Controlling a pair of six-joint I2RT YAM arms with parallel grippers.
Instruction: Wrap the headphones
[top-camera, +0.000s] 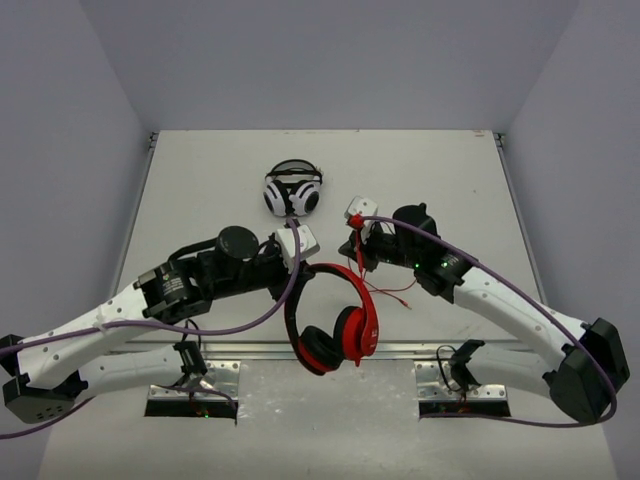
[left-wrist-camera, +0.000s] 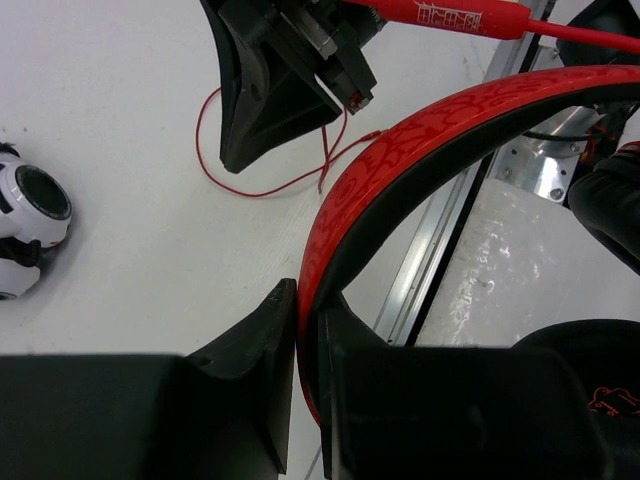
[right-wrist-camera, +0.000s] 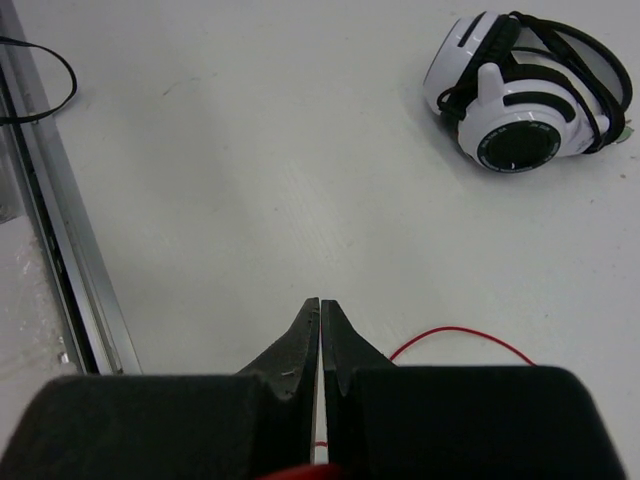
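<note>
One pair of red over-ear headphones (top-camera: 335, 325) hangs above the white table's (top-camera: 450, 180) near edge.
Our left gripper (left-wrist-camera: 308, 320) clamps the headband (left-wrist-camera: 420, 140) to steady it; our right gripper (right-wrist-camera: 320, 330) pinches the thin red cable (right-wrist-camera: 460, 329), we judge for winding.

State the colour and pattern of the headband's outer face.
The headband is red with a faint swirly pattern; best in the left wrist view.

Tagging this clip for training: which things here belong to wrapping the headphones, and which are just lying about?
Job:
red headphones
their red cable
left gripper, shut on the headband
right gripper, shut on the cable

Lying about:
white-and-black headphones
</note>
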